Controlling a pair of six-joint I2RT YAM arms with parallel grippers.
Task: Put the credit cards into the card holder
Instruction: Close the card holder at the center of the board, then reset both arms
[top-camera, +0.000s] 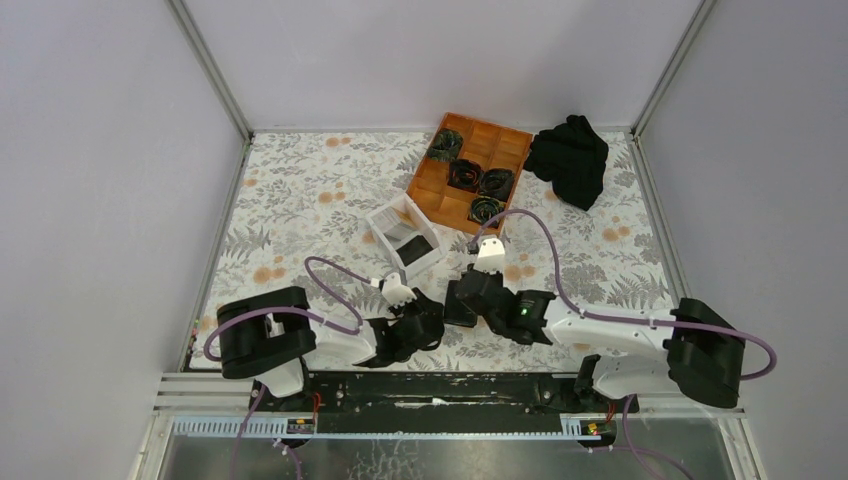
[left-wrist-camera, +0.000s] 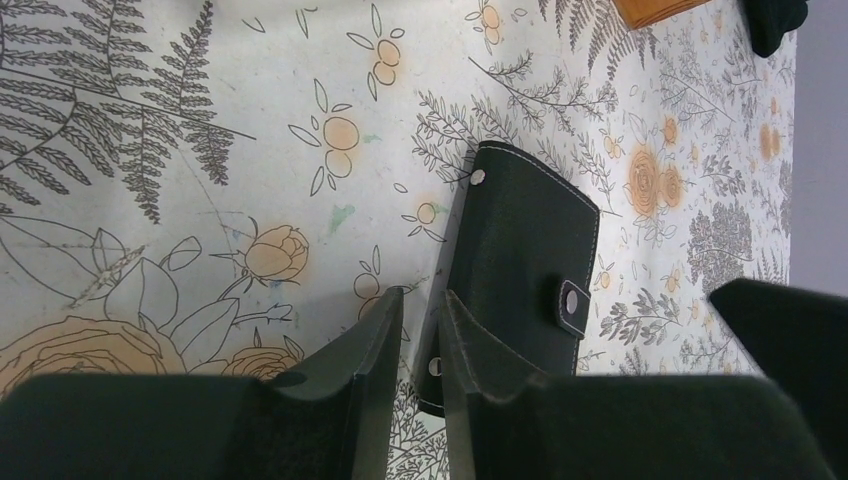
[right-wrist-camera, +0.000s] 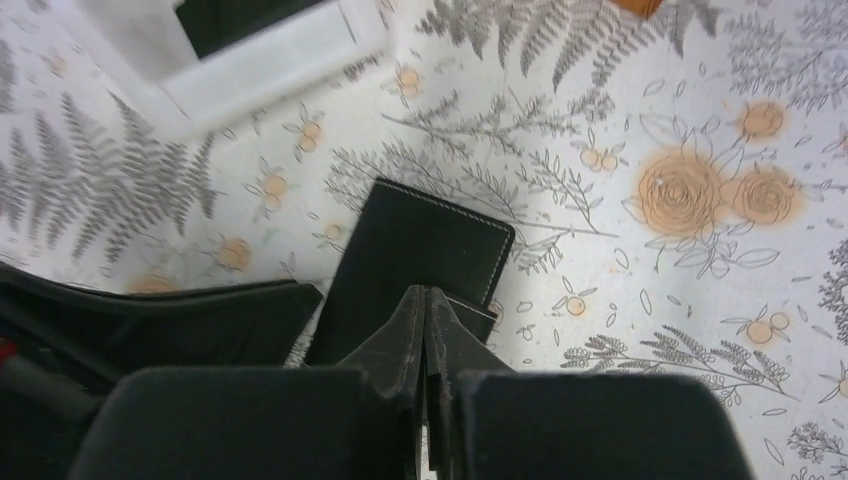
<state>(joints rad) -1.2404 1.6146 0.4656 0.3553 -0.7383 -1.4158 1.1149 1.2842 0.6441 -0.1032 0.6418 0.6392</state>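
Observation:
The black card holder (left-wrist-camera: 525, 235) lies closed on the floral table, its strap tab (left-wrist-camera: 570, 302) snapped over the front. It also shows in the right wrist view (right-wrist-camera: 410, 250) and between the two grippers in the top view (top-camera: 457, 312). My left gripper (left-wrist-camera: 420, 305) is low at the holder's left edge. Its jaws are a narrow gap apart, and the holder's edge shows in that gap. My right gripper (right-wrist-camera: 426, 292) is shut with nothing seen between its jaws, its tips over the holder near the tab. The credit cards appear to be in the white box.
A white open-topped box (top-camera: 385, 215) with something dark inside stands just behind the holder. It also shows in the right wrist view (right-wrist-camera: 270, 50). An orange compartment tray (top-camera: 430, 185) holding several dark rolled items sits at the back. A black cloth (top-camera: 570, 160) lies to its right.

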